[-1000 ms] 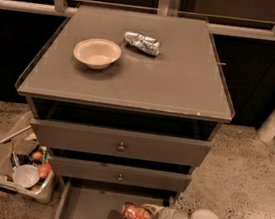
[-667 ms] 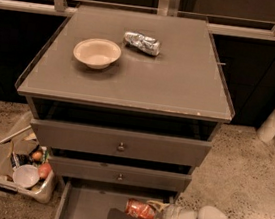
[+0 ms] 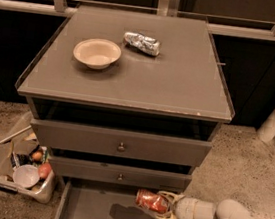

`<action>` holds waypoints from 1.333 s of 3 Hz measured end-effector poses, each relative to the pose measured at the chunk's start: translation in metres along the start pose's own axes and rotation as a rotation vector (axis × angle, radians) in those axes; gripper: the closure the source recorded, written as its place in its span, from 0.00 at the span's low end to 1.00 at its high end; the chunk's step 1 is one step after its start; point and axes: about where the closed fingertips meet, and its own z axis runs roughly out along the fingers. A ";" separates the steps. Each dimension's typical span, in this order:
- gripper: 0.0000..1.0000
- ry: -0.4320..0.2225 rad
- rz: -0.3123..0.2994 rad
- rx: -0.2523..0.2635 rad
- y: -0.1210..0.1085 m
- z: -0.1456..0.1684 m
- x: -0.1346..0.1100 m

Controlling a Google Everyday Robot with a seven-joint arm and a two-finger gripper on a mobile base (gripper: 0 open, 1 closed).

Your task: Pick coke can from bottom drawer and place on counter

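Moved: coke can [image 3: 151, 201] and gripper [image 3: 159, 205] now higher than a second ago.
Gripper: closed around coke can, above open bottom drawer [image 3: 84, 208].
On counter [image 3: 181, 82]: bowl [image 3: 97, 52], dented silver can [image 3: 142, 43].

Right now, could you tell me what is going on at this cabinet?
The robot's arm reaches in from the right, and its gripper is shut on the coke can, holding it on its side over the open bottom drawer. The can's shadow falls on the drawer floor, so it appears lifted clear. It is not yet on the counter, where a bowl and a crushed silver can sit apart from each other.
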 end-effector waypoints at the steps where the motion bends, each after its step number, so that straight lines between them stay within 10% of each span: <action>1: 1.00 0.006 -0.054 0.004 -0.038 -0.061 -0.044; 4: 1.00 0.000 -0.160 0.025 -0.061 -0.118 -0.106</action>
